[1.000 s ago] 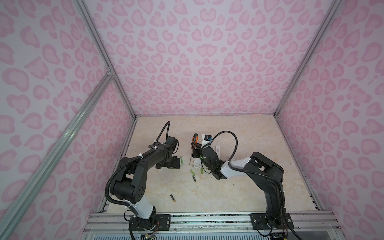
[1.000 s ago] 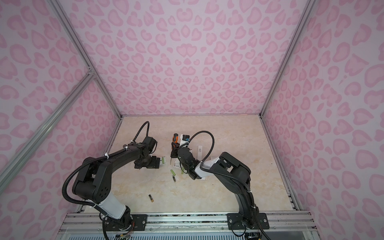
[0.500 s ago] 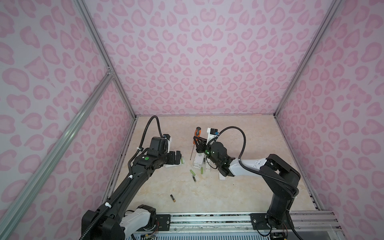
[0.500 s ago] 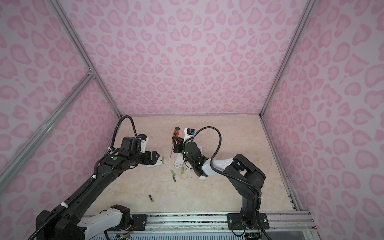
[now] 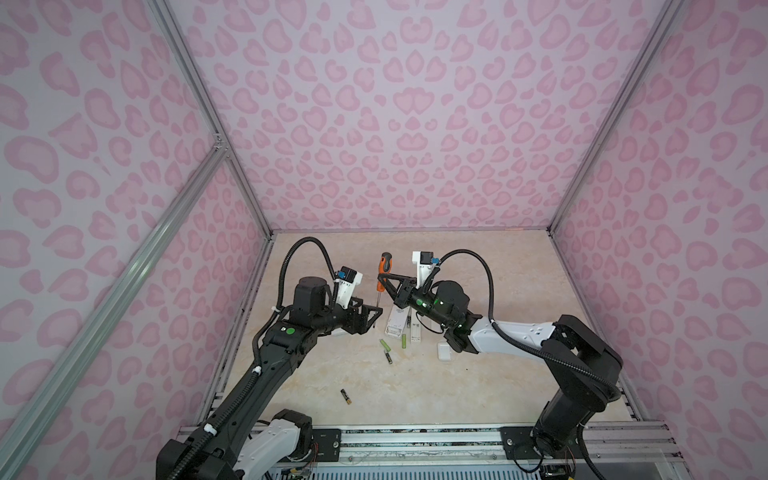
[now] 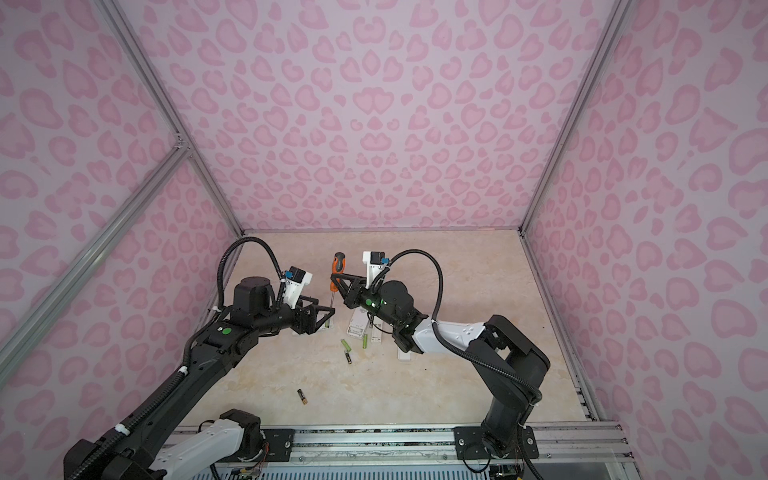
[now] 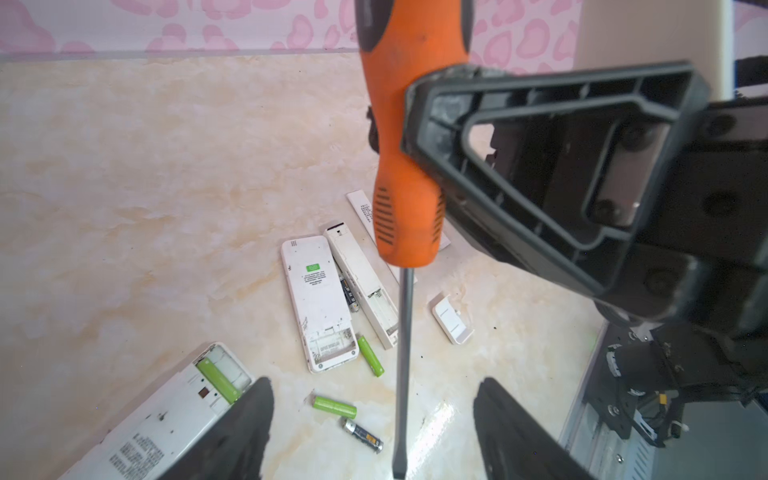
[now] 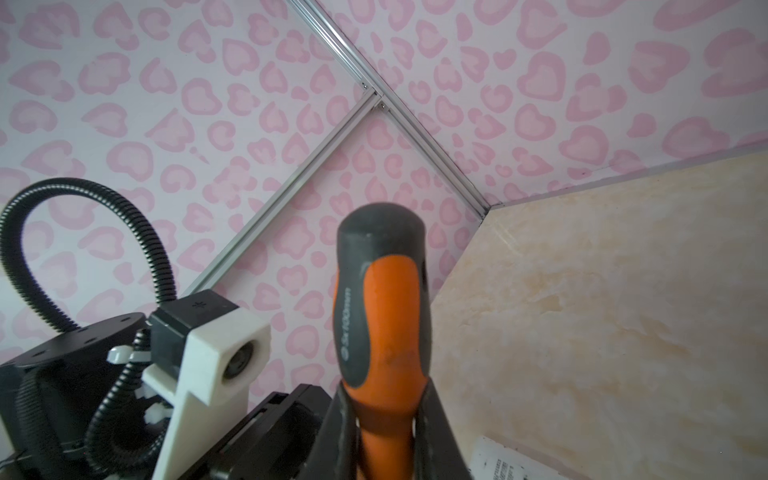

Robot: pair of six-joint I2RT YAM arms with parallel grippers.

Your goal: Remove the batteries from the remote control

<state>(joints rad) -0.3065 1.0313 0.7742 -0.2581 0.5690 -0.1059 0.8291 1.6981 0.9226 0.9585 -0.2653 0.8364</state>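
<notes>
My right gripper [image 8: 386, 415] is shut on the orange-handled screwdriver [image 5: 382, 270], held upright above the table. The left gripper [image 7: 374, 390] is open and raised, and the screwdriver's shaft [image 7: 403, 353] hangs between its fingers [image 7: 249, 419] without touching them. Below lie three white remote controls. One [image 7: 166, 424] has a lime green battery [image 7: 218, 380] in its open bay. The other two [image 7: 318, 299] [image 7: 361, 282] have a black battery [image 7: 349, 291] between them. Loose batteries lie on the table: two green [image 7: 370, 355] [image 7: 334, 406] and one black [image 7: 362, 434].
A further black battery [image 5: 345, 397] lies alone nearer the front rail. A white cover plate [image 5: 444, 351] rests beside the right arm, and another flat white plate [image 7: 365, 208] lies behind the remotes. Pink patterned walls enclose the marble-look table [image 5: 498, 382].
My right gripper has lifted the screwdriver up from the remotes. The left gripper has risen from the left remote and swung toward the screwdriver's shaft, its jaws a little narrower.
</notes>
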